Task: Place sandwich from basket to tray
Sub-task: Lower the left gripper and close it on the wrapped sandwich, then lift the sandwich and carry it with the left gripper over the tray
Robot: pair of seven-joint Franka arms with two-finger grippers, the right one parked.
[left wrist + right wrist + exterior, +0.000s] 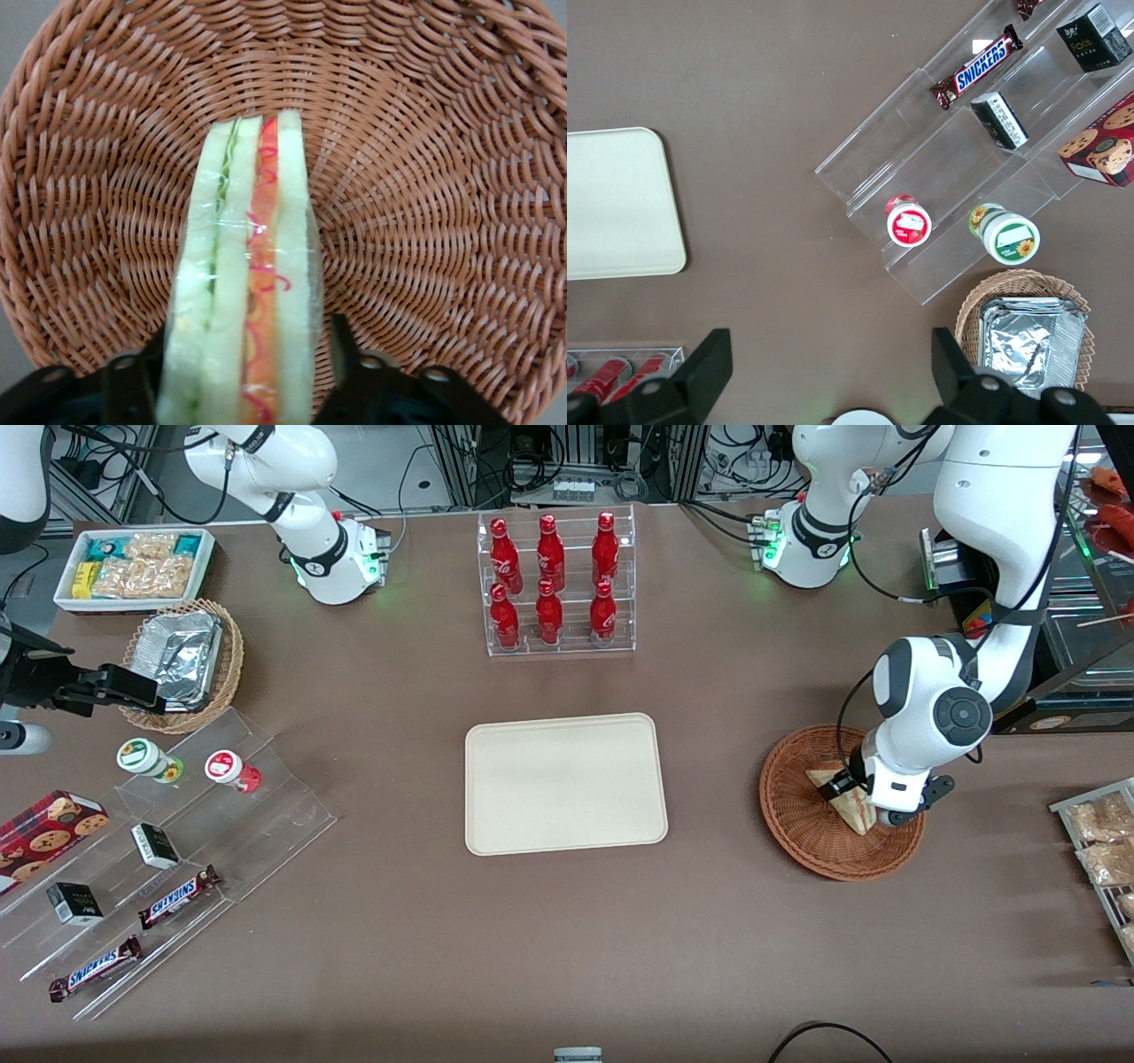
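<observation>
The sandwich (852,813) stands on edge in the reddish-brown woven basket (797,819), wrapped in clear film, with its red, orange and green layers facing my wrist camera (248,266). My gripper (858,802) is lowered into the basket (425,177) and is open, its two black fingers straddling the sandwich's thick end (248,336). One finger (344,345) stands a narrow gap off the bread; the other is partly hidden by the wedge. The cream tray (565,784) lies bare at the table's middle, toward the parked arm from the basket.
A clear rack of red bottles (555,584) stands farther from the front camera than the tray. At the parked arm's end are a tan basket with foil (182,662), a white snack bin (135,567) and acrylic steps with snacks (168,850). A wire rack of packets (1103,841) sits beside the basket.
</observation>
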